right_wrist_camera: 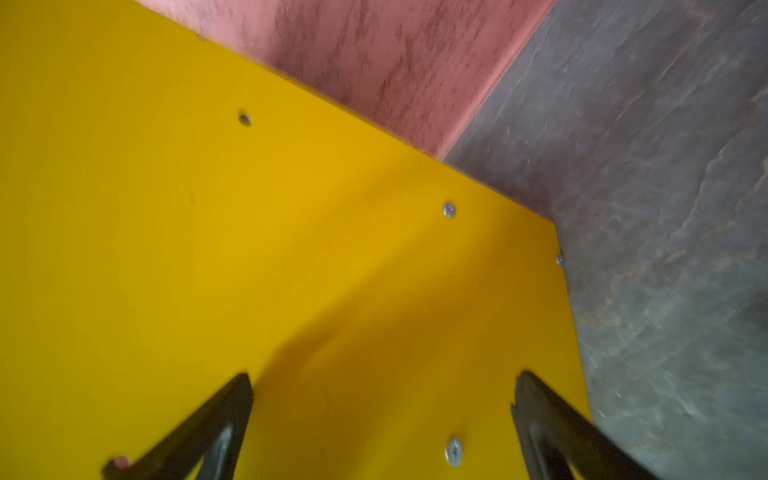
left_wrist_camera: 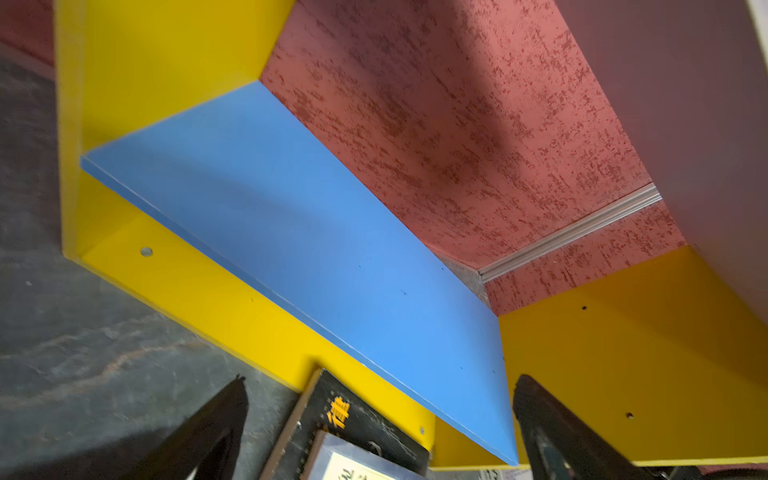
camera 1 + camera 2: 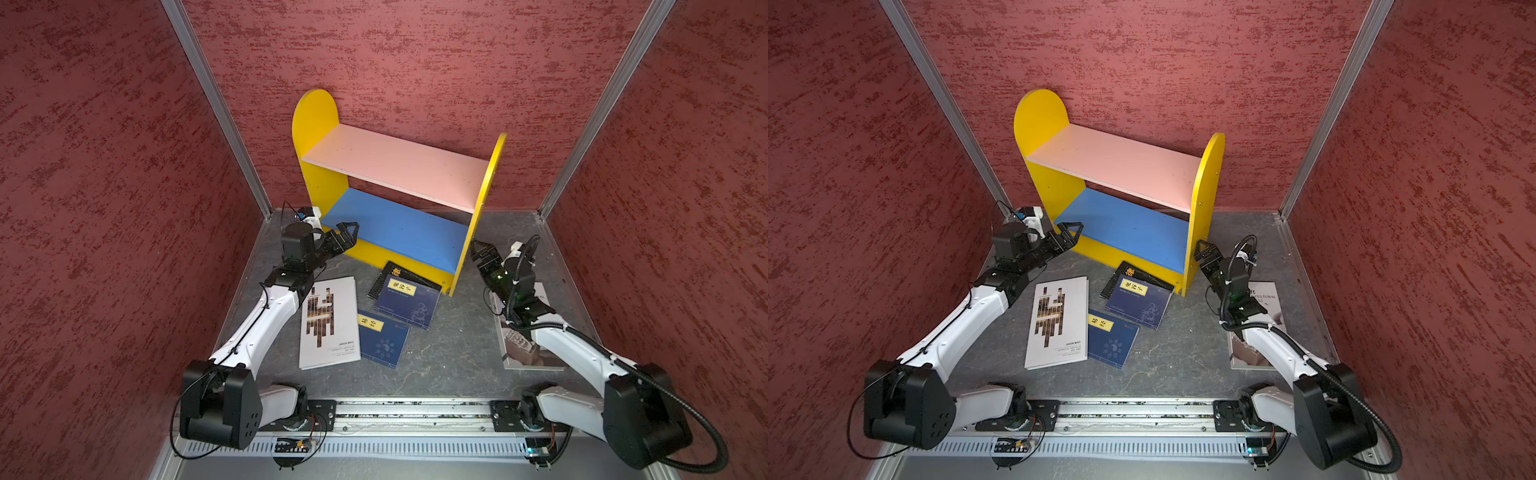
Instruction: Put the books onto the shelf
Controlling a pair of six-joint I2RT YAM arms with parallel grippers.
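Bookshelf (image 3: pixel 314 124) stood empty mid-frame; left tool (image 3: pixel 349 232) and right tool (image 3: pixel 478 248), both spread, flanked it, probably to brace it.

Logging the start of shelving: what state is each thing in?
shelf: upright, bare
brown-bar white book: flat on table
near navy book: flat on table
far navy book: atop black book
black book: flat, partly covered
other white book: flat under right arm
left gripper: open, empty
right gripper: open, empty
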